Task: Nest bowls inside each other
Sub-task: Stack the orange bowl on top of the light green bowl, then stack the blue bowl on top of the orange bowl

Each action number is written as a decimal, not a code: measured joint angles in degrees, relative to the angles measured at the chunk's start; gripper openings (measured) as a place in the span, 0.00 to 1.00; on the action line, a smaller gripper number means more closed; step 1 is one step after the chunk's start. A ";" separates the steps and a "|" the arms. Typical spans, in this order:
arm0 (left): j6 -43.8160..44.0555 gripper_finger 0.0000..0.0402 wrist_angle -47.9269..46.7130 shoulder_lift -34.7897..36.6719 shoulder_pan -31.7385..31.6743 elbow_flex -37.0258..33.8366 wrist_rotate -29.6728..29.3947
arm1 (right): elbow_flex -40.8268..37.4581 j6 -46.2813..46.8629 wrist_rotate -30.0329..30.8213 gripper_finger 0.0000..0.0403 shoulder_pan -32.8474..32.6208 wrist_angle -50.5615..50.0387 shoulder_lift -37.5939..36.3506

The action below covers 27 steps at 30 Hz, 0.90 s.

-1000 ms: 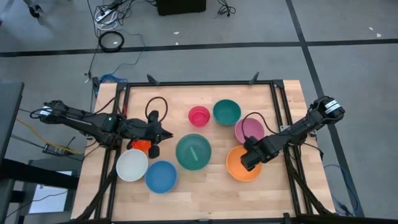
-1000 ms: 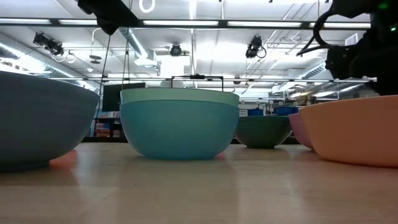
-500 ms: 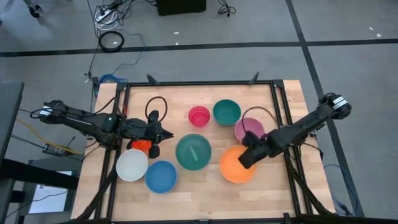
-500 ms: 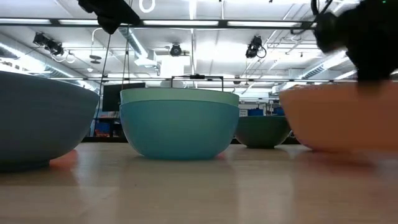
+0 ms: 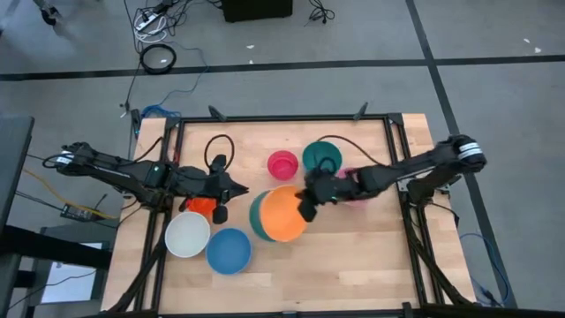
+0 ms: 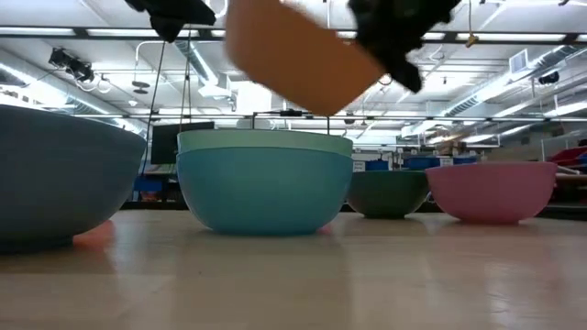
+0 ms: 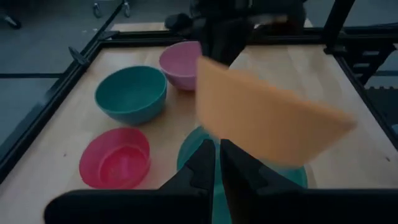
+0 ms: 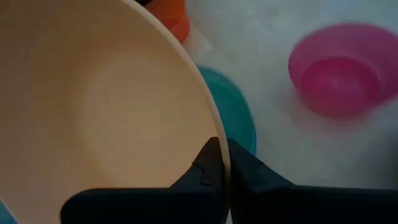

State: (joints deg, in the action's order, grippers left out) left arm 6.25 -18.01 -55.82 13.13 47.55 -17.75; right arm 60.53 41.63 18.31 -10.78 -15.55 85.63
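Gripping the rim of the orange bowl (image 5: 284,213), our right gripper (image 5: 308,205) held it tilted in the air, fingers pinched shut on its edge. Directly below the gripper sat the teal bowl (image 5: 259,218) on the table (image 5: 353,265), a paler green bowl (image 6: 264,140) nested inside it; the orange bowl hung above both, clear of them. Behind that gripper, toward its own arm, we saw the mauve bowl (image 6: 491,191) and the dark green bowl (image 5: 321,158), with the pink bowl (image 5: 282,164) just beside the green one. Our left gripper (image 5: 232,190) waited off to the other side of the teal bowl, its fingers nearly together and holding nothing. Under it lay the red-orange bowl (image 5: 201,208), and just beyond, the white bowl (image 5: 187,234) and the blue bowl (image 5: 229,250), touching each other.
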 joint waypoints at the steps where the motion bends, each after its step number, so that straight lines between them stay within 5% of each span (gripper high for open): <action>1: 0.21 0.09 -0.74 0.11 0.00 0.00 0.07 | 0.71 -1.10 -0.29 0.00 0.81 0.23 1.72; 7: 4.79 0.09 -12.92 0.38 0.02 3.08 4.31 | 5.14 -5.98 -2.15 0.00 3.52 -0.15 9.65; 11: 7.47 0.09 -22.94 0.40 0.03 5.56 12.67 | 8.44 -9.85 -5.49 0.02 4.28 -2.73 12.42; 19: 6.52 0.09 -32.91 0.32 0.07 6.10 19.02 | 13.07 -8.96 -5.90 0.23 4.54 -17.01 12.48; 27: 0.93 0.09 -35.85 -1.55 0.07 3.49 21.35 | 17.21 -7.40 2.97 0.35 1.11 -29.56 11.28</action>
State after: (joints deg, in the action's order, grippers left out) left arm 7.18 -53.85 -57.37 13.19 51.04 3.60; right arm 77.74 34.24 21.29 -9.67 -45.11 96.90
